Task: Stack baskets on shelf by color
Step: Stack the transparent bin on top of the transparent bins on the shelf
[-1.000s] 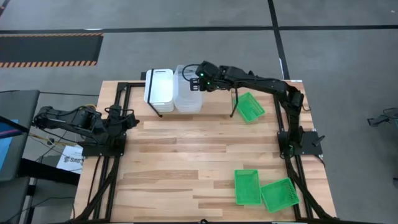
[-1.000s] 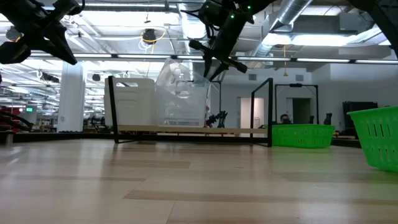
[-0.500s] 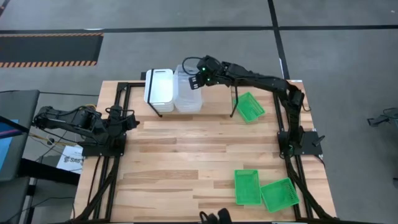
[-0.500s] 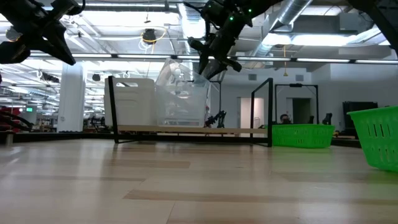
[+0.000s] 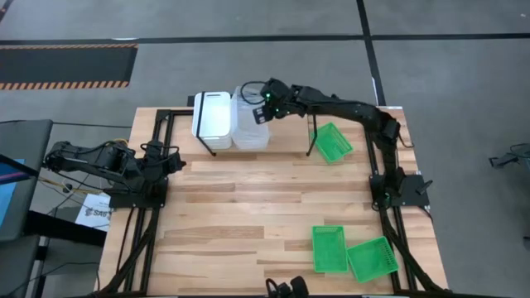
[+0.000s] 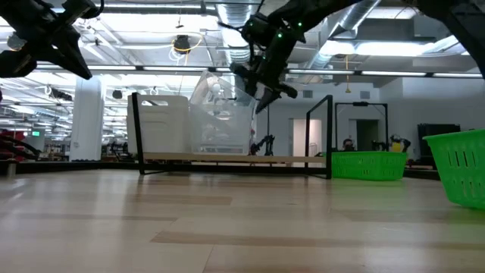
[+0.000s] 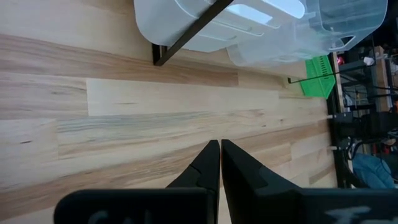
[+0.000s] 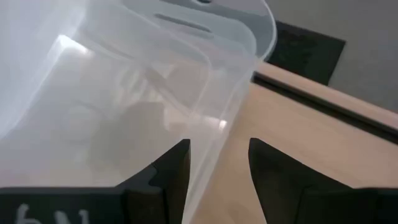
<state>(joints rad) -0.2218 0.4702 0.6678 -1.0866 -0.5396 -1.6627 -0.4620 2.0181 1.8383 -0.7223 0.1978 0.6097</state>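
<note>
The right gripper (image 5: 258,108) hangs over the far end of the shelf (image 6: 235,158), its two dark fingers (image 8: 171,171) spread apart astride the thin rim of a clear basket (image 5: 249,120). In the right wrist view one finger sits on the inner side of the see-through wall and the other outside it, with a gap between pad and plastic, so nothing is pinched. Directly under this gripper the clear basket is a rounded-corner bin of glossy, translucent plastic, standing on the light wooden board of the shelf. Just beside it, on the side away from the right arm, stands a white basket (image 5: 212,114), opaque and smooth, touching or nearly touching its neighbour. Toward the right arm's base from the gripper, a green mesh basket (image 5: 333,141) lies tilted beside the shelf's thin black metal leg. Two more green baskets (image 5: 349,251) lie side by side on the planked wooden table (image 5: 248,207). The left gripper (image 7: 220,163) waits at the table's left edge, fingers pressed together.
</note>
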